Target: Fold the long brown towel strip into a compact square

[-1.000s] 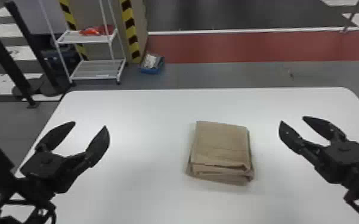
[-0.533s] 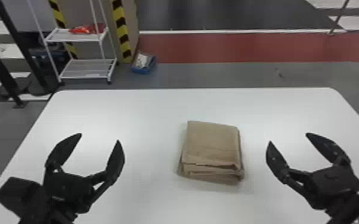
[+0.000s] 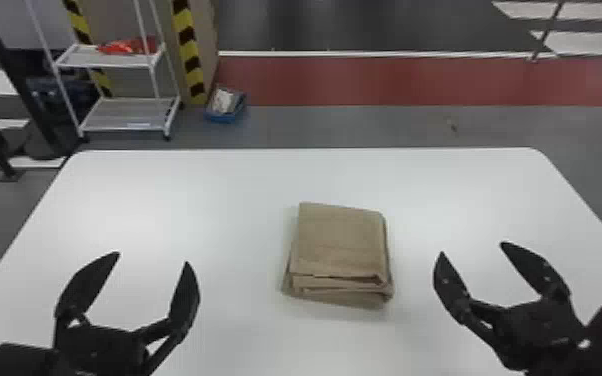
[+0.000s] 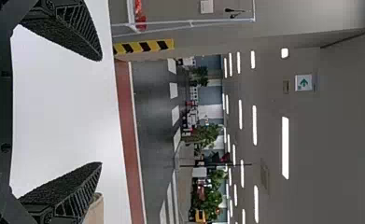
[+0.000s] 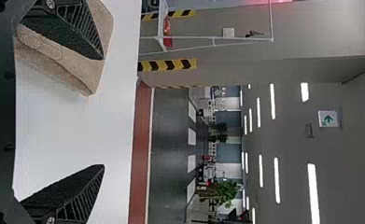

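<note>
Several layers deep, lay as a compact, nearly square stack of brown towel (image 3: 340,240) near the middle of the white table (image 3: 205,195), flat and held by nothing. Showed loose, uneven edges on the side toward the robot, with lower layers jutting past the upper ones there and at the left. Was judged all but finished, with at most a light squaring left to do. Seemed likeliest to fail at those near edges, through springy cloth or through a fingertip hooked under one layer only. Could also have slid or skewed under a sideways push, because of the smooth-looking tabletop.

Held nothing at the left gripper (image 3: 153,258), with fingers spread wide, well apart from the towel. Held nothing likewise at the right gripper (image 3: 472,249), with fingers also spread and the inner finger (image 3: 447,282) near the towel's right edge, but not touching. In the right wrist view, overlapped the towel at one finger, probably by line of sight alone. Called next for a lift or a straight retreat on both sides; risked a clipped, shifted stack through any early inward swing, chiefly from the right. Risked partial unfolding, too, through a pinch on the upper layers alone. Beyond the table, included a metal rack (image 3: 130,111) and a blue box (image 3: 222,118), too far off to interfere.
</note>
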{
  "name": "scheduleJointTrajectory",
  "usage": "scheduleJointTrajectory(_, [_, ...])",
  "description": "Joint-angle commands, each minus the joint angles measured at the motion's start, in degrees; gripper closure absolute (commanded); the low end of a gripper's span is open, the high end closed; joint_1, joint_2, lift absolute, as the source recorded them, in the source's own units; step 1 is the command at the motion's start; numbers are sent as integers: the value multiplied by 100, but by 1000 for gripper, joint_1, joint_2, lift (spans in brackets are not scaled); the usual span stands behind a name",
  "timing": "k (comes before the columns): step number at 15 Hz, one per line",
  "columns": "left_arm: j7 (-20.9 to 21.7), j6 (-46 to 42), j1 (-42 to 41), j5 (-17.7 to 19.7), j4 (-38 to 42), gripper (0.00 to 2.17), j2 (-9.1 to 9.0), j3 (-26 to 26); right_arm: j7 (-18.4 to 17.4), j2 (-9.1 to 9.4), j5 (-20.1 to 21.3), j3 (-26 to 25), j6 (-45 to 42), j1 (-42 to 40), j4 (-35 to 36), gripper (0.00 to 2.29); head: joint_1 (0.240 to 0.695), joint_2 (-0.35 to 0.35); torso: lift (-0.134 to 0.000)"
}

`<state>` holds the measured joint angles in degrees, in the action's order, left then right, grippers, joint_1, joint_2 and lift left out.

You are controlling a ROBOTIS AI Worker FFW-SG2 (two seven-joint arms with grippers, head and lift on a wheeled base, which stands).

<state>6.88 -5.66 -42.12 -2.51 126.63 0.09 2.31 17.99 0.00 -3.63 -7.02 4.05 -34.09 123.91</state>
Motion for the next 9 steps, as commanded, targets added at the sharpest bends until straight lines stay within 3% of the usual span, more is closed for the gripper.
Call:
scheduleJointTrajectory(1, [-20, 0, -15, -48, 2, 80, -24, -38, -76, 5, -14, 95, 224, -9, 63, 60, 695, -5, -128])
scheduleJointTrajectory(9, [-29, 105, -15, -215, 152, 70, -24, -38, -85, 5, -23, 139, 224, -124, 159, 63, 695, 6, -128])
